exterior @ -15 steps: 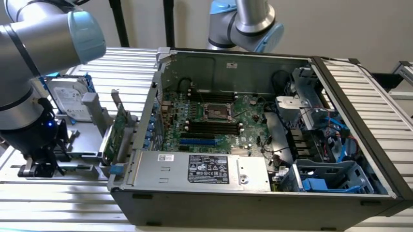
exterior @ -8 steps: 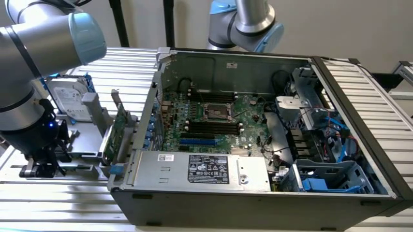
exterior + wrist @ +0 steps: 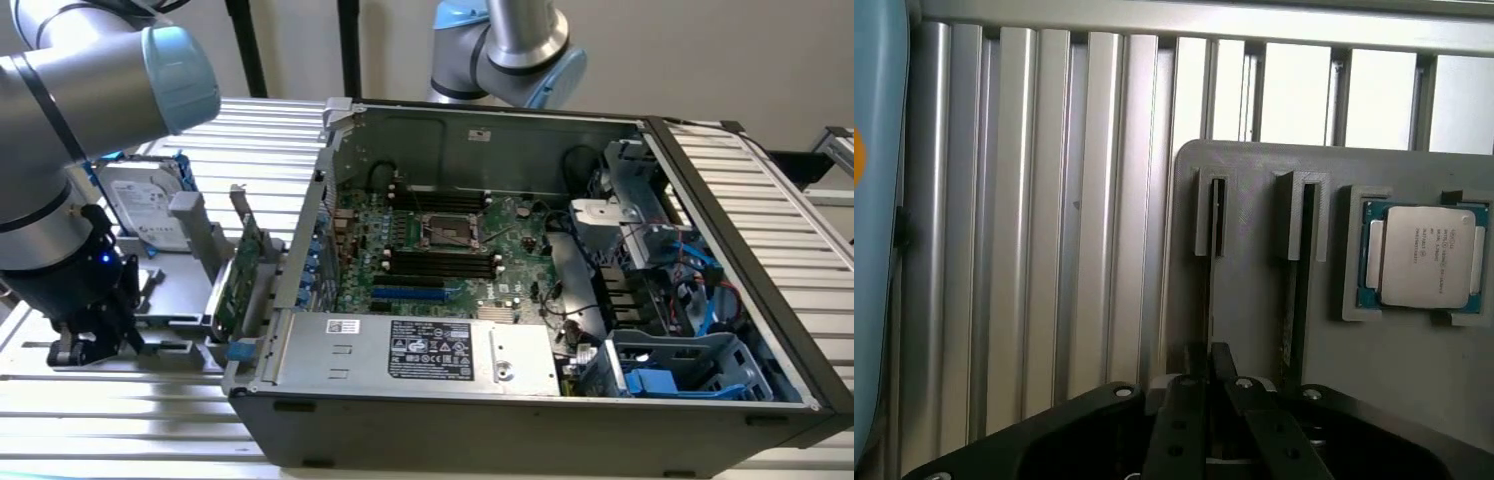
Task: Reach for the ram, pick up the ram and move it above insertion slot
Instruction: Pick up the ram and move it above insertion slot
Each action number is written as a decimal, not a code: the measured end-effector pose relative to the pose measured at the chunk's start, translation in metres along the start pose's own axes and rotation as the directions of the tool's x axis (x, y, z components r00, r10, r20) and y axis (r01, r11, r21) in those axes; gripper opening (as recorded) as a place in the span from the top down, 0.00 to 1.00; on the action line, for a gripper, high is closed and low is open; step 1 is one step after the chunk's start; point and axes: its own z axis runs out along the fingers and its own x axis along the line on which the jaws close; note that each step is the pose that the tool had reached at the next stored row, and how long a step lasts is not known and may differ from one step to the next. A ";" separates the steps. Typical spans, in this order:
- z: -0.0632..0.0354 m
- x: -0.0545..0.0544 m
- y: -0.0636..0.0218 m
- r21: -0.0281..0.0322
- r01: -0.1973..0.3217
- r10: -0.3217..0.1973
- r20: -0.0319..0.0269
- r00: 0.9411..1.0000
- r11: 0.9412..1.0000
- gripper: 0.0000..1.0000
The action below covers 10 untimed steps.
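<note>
**benchrat:** Grey plastic holder (image 3: 1254, 330), sitting on the slatted table (image 3: 1054, 200) off the exterior view's left of the open computer case (image 3: 320, 230). The gripper (image 3: 1210, 368) is down on it. Its fingers (image 3: 1186, 425) look pressed together on the thin edge of the ram stick (image 3: 1210, 290), which stands on edge in one of the holder's slotted posts. So the stick is in its rack, well apart from the black memory slot (image 3: 441, 262) in the middle of the board.

**solderjoe:** What'd worry you from here?

**benchrat:** Mostly the pinch. It's a narrow grab on a long flat board, so I'd guess any slip lets it swing or tilt. A tilted stick could bind in that post and drag the whole holder along. There's also a second thin board (image 3: 1294, 290) in the post just beside it, and a processor chip (image 3: 1426, 255) further along. A sideways wobble could clip the neighbour.

**solderjoe:** And the case?

**benchrat:** The green card (image 3: 247, 275) stands between the holder and the case wall, so a low carry could knock it. Those black slots are also several identical ones side by side, and with a crooked grip it'd be easy to end up over the wrong one.
</note>
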 end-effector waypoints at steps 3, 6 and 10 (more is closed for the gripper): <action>0.0000 0.000 0.0000 0.000 0.000 0.000 0.000 1.000 1.000 0.87; 0.0000 0.000 0.0000 0.000 0.000 0.000 0.000 1.000 1.000 0.87; -0.0001 0.000 0.0000 0.000 0.000 0.000 0.000 1.000 1.000 0.87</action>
